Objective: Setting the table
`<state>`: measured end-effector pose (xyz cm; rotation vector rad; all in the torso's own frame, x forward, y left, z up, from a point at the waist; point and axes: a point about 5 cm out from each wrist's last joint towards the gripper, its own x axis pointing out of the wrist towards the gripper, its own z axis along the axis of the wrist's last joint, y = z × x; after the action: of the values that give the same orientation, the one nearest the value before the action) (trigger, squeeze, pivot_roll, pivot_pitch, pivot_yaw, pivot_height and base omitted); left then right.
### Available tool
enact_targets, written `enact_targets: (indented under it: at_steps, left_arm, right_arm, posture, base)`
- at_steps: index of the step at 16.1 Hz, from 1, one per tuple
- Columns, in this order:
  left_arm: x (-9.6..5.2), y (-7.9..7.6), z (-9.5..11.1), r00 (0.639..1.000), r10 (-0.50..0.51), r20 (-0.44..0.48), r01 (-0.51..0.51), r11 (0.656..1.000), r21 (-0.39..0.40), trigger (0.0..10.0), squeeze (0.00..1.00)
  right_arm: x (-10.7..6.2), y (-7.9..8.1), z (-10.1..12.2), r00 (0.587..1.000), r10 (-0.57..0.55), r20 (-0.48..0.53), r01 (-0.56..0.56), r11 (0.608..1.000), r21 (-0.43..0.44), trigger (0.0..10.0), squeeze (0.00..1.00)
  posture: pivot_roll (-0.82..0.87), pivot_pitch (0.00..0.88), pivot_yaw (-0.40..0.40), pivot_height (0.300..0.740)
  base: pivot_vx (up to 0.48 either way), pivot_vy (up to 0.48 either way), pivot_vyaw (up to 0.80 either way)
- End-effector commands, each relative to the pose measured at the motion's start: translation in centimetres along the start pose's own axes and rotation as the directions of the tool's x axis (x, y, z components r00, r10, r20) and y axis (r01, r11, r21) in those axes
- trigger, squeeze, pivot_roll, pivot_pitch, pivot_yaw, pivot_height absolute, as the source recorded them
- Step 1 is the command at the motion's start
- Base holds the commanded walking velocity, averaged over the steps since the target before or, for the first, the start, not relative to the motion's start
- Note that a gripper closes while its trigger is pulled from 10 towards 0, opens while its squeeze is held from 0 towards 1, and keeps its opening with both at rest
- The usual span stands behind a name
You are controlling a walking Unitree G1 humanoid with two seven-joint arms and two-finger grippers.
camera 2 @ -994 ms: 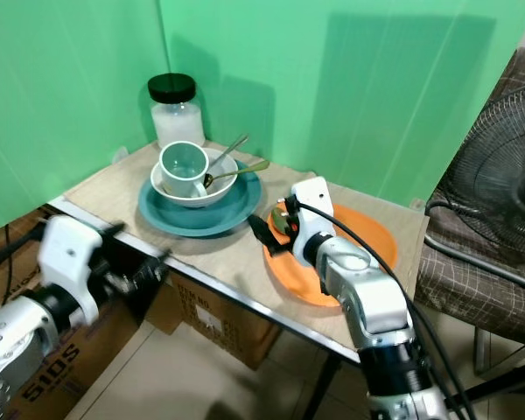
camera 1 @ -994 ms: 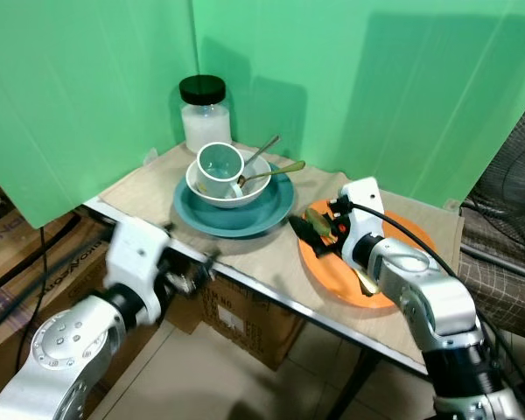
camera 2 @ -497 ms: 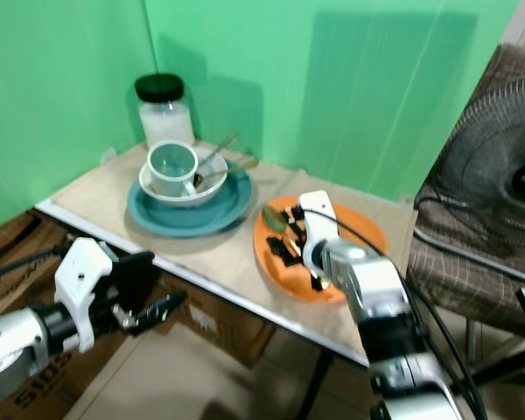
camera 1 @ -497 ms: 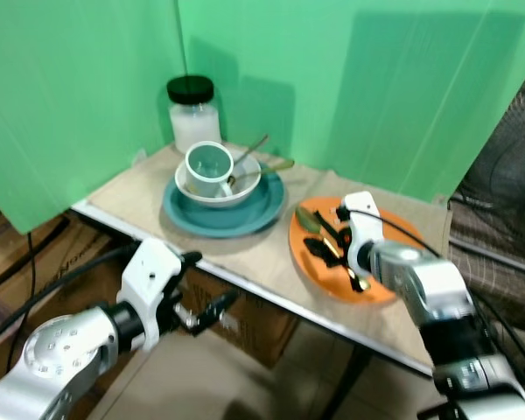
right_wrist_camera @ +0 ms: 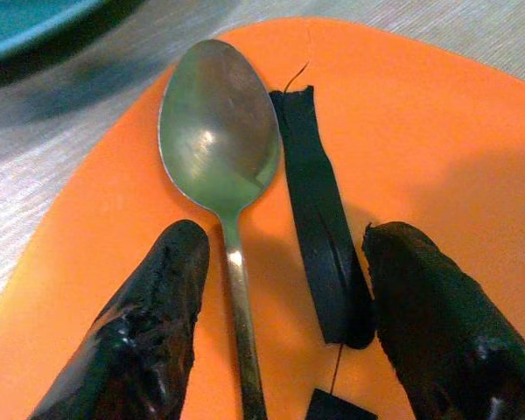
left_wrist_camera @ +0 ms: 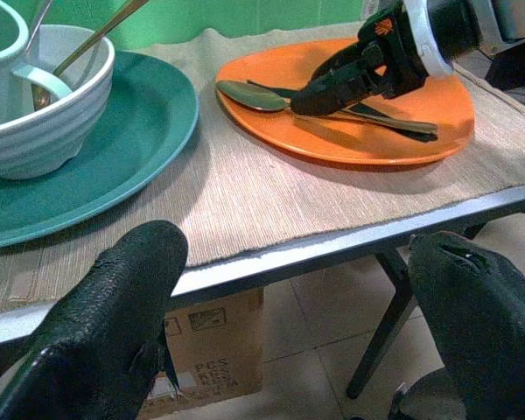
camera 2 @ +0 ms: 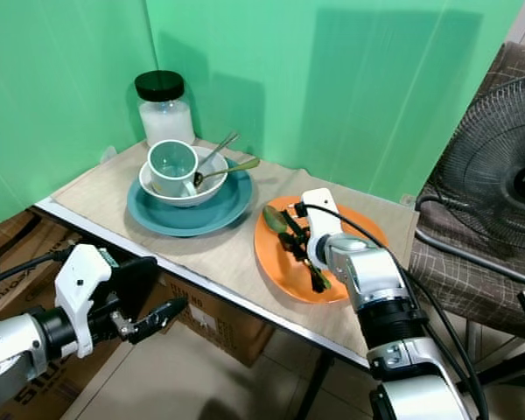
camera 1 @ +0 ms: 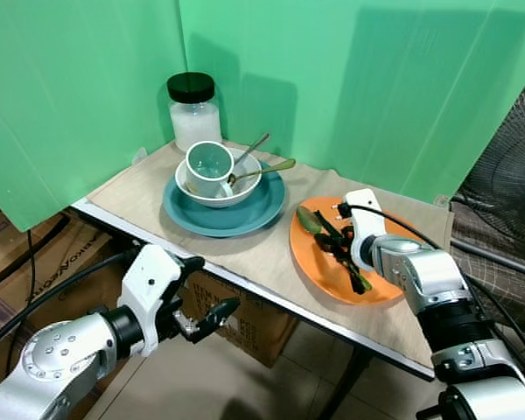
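Spoon [right_wrist_camera: 219,149] lies on the orange plate [camera 1: 381,289], bowl toward the teal plate [camera 1: 262,210] and handle running back under the right gripper [right_wrist_camera: 280,324]; your right gripper hangs low over the orange plate with its fingers released and spread, the spoon handle and a black strip [right_wrist_camera: 319,236] lying between them; the strip rests just beside the handle. If you close from this pose, you risk pinching the strip together with the handle, or the strip alone, since both sit inside the span; a fingertip may also press the thin handle flat against the orange plate and skate it toward the rim nearest the table edge [left_wrist_camera: 332,249]. A downward push near that rim could tip or slide the orange plate, which lies close to that edge. Your left gripper [camera 1: 201,319] hangs just off the table edge on the teal-plate side of the orange plate, fingers apart and holding nothing; lowering it carelessly could strike the edge. Compared with half a second ago, the picture has sharpened and the head camera has settled; the right gripper remains over the orange plate and the left gripper remains just off the table edge.
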<state>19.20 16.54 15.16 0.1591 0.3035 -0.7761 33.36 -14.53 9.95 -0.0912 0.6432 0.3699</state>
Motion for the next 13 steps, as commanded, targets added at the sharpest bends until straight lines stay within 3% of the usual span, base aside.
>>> enact_targets:
  at_steps: [1,2,3,6,9,11,13]
  left_arm:
    - [0.0,-0.3,0.4,1.000,-0.015,0.011,0.014,1.000,0.021,10.0,0.00]
    - [0.0,-0.3,0.3,1.000,-0.015,0.011,0.015,1.000,0.023,10.0,0.00]
    - [0.0,-0.3,0.3,1.000,-0.014,0.012,0.014,1.000,0.023,10.0,0.00]
    - [-0.1,-0.4,0.3,1.000,-0.014,0.011,0.014,1.000,0.025,10.0,0.00]
    - [0.1,-0.1,0.3,1.000,0.010,0.014,-0.010,1.000,0.029,10.0,0.00]
    - [0.8,0.9,0.5,0.989,0.147,0.033,-0.148,0.988,0.034,10.0,0.00]
    - [1.7,1.9,1.1,0.943,0.317,0.102,-0.321,0.947,0.027,10.0,0.00]
  right_arm:
    - [-0.1,-0.3,0.6,1.000,-0.006,0.013,0.006,1.000,-0.014,0.0,0.00]
    - [-0.2,-0.3,0.7,1.000,-0.004,0.011,0.004,1.000,-0.021,0.8,0.00]
    - [-0.4,-0.4,0.9,1.000,0.002,0.015,-0.002,1.000,-0.027,10.0,0.00]
    - [-1.7,-0.6,2.1,0.990,0.097,0.101,-0.104,0.993,0.060,10.0,0.00]
    - [-2.9,-1.2,2.6,0.973,0.128,0.194,-0.144,0.987,0.069,10.0,0.00]
    - [-4.1,-1.5,3.0,0.953,0.096,0.286,-0.106,0.994,0.022,10.0,0.00]
    - [-5.5,-0.4,2.5,0.932,0.074,0.355,-0.060,0.997,-0.049,10.0,0.00]
  posture:
    - [-0.02,0.000,-0.021,0.740]
    - [-0.02,0.000,-0.023,0.740]
    - [-0.02,0.000,-0.022,0.740]
    - [-0.02,0.000,-0.021,0.740]
    - [-0.03,0.000,-0.018,0.740]
    - [-0.03,0.000,-0.016,0.740]
    - [-0.04,0.000,-0.015,0.740]
  base:
    - [0.000,0.000,0.00]
    - [0.000,0.000,0.00]
    - [0.000,0.000,0.00]
    - [0.000,0.000,0.00]
    - [0.000,0.000,0.00]
    - [0.000,0.000,0.00]
    - [0.000,0.000,0.00]
